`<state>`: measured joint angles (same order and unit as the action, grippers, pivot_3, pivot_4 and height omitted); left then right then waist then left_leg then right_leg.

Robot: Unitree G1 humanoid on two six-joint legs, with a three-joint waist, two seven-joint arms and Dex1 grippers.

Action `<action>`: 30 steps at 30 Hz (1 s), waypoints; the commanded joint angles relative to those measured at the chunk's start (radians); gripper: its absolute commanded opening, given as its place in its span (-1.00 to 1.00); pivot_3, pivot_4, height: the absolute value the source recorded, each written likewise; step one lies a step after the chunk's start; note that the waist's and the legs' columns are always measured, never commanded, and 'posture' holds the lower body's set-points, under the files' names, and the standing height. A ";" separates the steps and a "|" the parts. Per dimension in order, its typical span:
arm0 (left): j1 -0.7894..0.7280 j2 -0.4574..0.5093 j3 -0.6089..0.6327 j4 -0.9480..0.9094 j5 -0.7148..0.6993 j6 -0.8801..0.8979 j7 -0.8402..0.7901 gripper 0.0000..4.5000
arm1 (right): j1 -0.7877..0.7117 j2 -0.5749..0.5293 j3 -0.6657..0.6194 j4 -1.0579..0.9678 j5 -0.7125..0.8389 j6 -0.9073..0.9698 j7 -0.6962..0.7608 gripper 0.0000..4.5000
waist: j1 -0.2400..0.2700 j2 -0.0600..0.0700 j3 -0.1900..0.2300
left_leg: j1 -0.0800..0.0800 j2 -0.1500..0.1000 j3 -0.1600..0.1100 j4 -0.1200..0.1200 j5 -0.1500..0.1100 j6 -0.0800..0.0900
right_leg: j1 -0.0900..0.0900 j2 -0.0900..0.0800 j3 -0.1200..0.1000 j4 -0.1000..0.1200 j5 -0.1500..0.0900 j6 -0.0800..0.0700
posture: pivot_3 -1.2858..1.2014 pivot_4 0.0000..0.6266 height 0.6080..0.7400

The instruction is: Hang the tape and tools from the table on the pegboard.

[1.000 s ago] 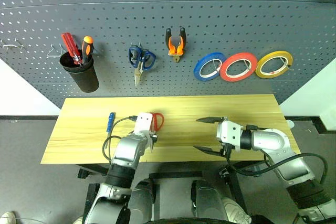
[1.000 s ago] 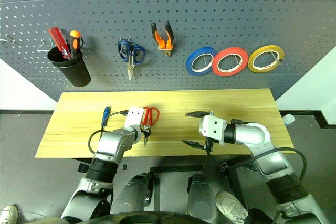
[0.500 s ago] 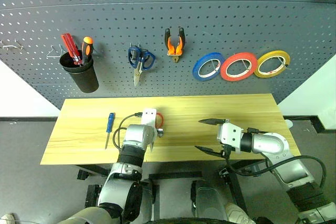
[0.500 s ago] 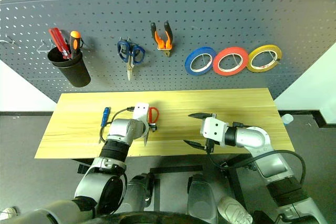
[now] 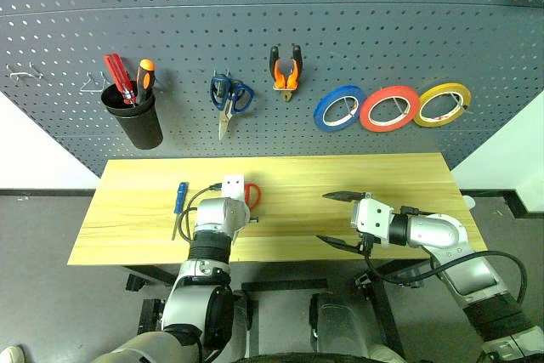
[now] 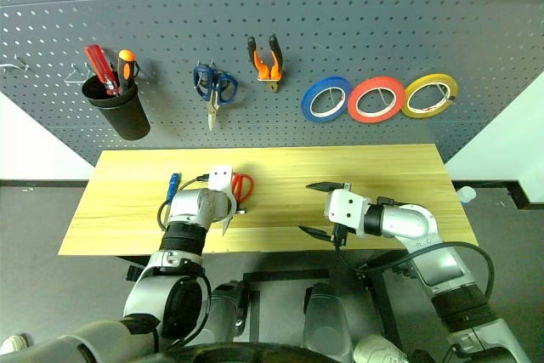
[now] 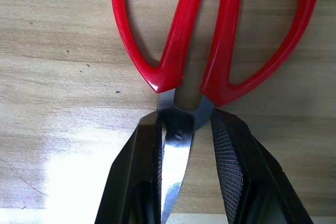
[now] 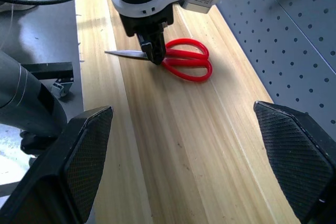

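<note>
Left gripper (image 7: 185, 145) angled down, pinching red-handled scissors (image 7: 210, 35).

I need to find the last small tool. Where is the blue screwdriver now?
The blue screwdriver lies on the left part of the table, just left of the left gripper.

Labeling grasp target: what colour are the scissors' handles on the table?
Red handles on the scissors, clearest in the left wrist view.
</note>
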<state>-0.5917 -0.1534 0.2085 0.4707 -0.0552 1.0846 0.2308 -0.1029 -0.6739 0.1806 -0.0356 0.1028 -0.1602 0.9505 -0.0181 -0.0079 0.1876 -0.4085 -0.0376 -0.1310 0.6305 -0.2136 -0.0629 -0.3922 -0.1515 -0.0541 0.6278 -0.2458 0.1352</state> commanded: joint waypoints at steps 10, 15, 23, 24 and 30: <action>0.140 0.105 -0.099 -0.320 -0.058 -0.013 -0.213 -0.55 | -0.015 0.022 -0.043 -0.036 0.074 0.029 0.007 1.00 | -0.007 0.000 0.000 | -0.001 0.000 0.000 -0.001 0.000 0.000 | -0.002 0.000 0.001 0.000 0.000 0.000 | -0.07 -0.64 1.00; 0.330 0.296 -0.205 -0.589 -0.087 -0.155 -0.428 -0.55 | -0.037 0.037 -0.068 -0.057 0.126 0.038 0.014 1.00 | -0.023 0.000 0.000 | -0.001 0.001 0.000 -0.002 0.000 -0.001 | -0.003 0.001 0.002 0.002 0.001 -0.002 | -0.07 -0.65 1.00; 0.592 0.440 -0.096 -0.691 -0.160 -0.726 -0.647 -0.55 | -0.148 0.102 -0.136 -0.131 0.320 0.124 0.026 1.00 | -0.021 0.001 -0.001 | -0.001 0.002 0.002 -0.001 0.000 -0.001 | -0.004 0.001 0.004 0.000 0.001 -0.009 | -0.05 -0.68 1.00; 0.596 0.432 -0.068 -0.685 -0.183 -0.769 -0.654 -0.55 | -0.162 0.104 -0.142 -0.141 0.343 0.147 0.029 1.00 | -0.017 0.001 -0.001 | -0.001 0.002 0.002 -0.001 0.000 -0.001 | -0.004 0.001 0.004 0.000 0.001 -0.009 | -0.04 -0.69 1.00; 0.557 0.404 0.044 -0.693 -0.328 -0.920 -0.711 -0.55 | -0.226 0.098 -0.163 -0.182 0.446 0.253 0.070 1.00 | 0.001 0.002 -0.003 | -0.001 0.002 0.003 -0.001 0.000 0.000 | -0.003 0.001 0.004 -0.002 0.002 -0.009 | -0.03 -0.73 1.00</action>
<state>-0.0135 0.2512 0.2200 -0.1774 -0.3388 0.2142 -0.4630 -0.3038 -0.5724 0.0483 -0.1696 0.5040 0.0746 1.0078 -0.0172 -0.0064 0.1843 -0.4097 -0.0361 -0.1281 0.6294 -0.2132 -0.0633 -0.3956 -0.1507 -0.0500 0.6259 -0.2430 0.1260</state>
